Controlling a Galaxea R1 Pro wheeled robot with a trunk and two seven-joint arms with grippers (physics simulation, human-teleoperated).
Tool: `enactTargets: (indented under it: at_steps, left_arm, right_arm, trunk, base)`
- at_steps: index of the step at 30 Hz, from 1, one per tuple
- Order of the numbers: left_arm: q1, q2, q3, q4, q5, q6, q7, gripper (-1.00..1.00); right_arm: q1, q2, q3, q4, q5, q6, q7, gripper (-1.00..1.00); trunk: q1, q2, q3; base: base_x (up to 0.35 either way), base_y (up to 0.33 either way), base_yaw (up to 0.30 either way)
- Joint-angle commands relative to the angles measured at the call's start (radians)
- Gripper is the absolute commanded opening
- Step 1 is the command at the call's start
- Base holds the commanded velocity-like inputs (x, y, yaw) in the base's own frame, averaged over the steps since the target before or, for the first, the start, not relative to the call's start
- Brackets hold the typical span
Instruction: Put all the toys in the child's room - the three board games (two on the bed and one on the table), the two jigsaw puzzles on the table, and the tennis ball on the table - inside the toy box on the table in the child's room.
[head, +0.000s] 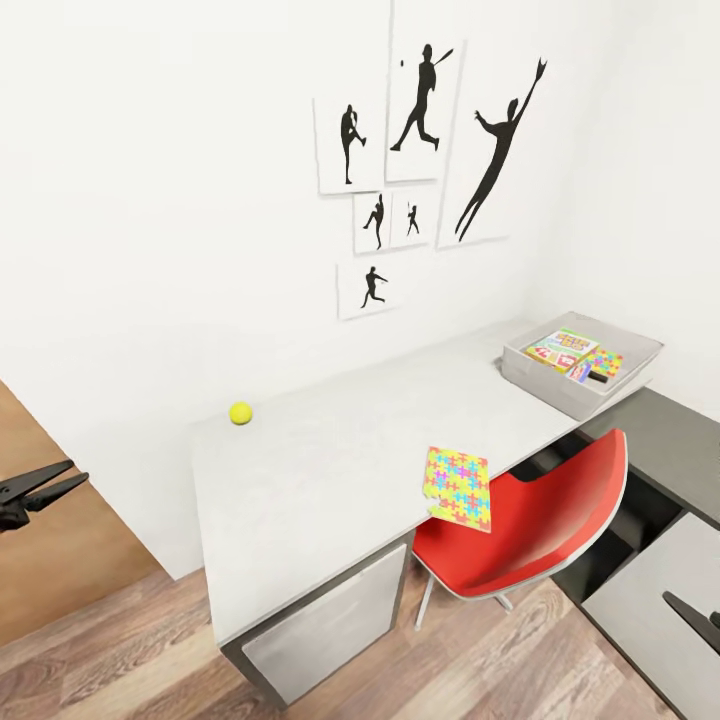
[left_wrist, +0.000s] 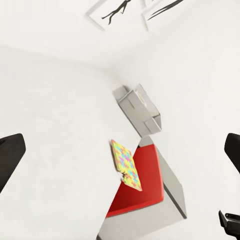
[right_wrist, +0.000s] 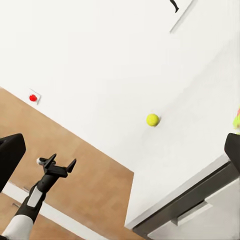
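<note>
Our left pincer (head: 45, 487) reaches in at the head view's left edge, beside the brown door and off the desk (head: 330, 440), its two fingers spread and holding nothing. The right pincer (right_wrist: 120, 150) has its fingers wide apart and empty too. The toy box (head: 640, 352) sits at the desk's far end holding game boxes and one puzzle slab. The tennis ball (head: 240, 412) lies near the wall. Another jigsaw puzzle (head: 459, 486) overhangs the front edge above the red chair (head: 540, 520).
</note>
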Motion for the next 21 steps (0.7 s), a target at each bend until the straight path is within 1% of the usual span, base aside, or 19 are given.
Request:
enactTargets:
  at_steps: [1,9,21]
  left_arm:
    - [-0.001,0.0,0.0,-0.001,0.002,0.009,-0.002,1.0]
    - [-0.001,0.0,0.0,-0.004,0.001,0.009,-0.003,1.0]
    - [-0.001,0.001,0.0,-0.005,0.002,0.009,-0.003,1.0]
  right_arm:
    - [0.0,0.0,-0.001,0.0,-0.002,0.009,0.0,1.0]
    - [0.001,0.0,-0.006,0.002,0.005,0.006,-0.003,1.0]
    - [0.001,0.0,-0.008,0.004,0.004,0.013,-0.006,1.0]
  trunk:
    - [0.0,-0.001,-0.001]
    - [0.0,-0.001,-0.001]
    - [0.0,-0.001,-0.001]
  base:
    - [0.0,0.0,-0.007]
    - [0.0,0.0,-0.003]
    - [0.0,0.0,0.0]
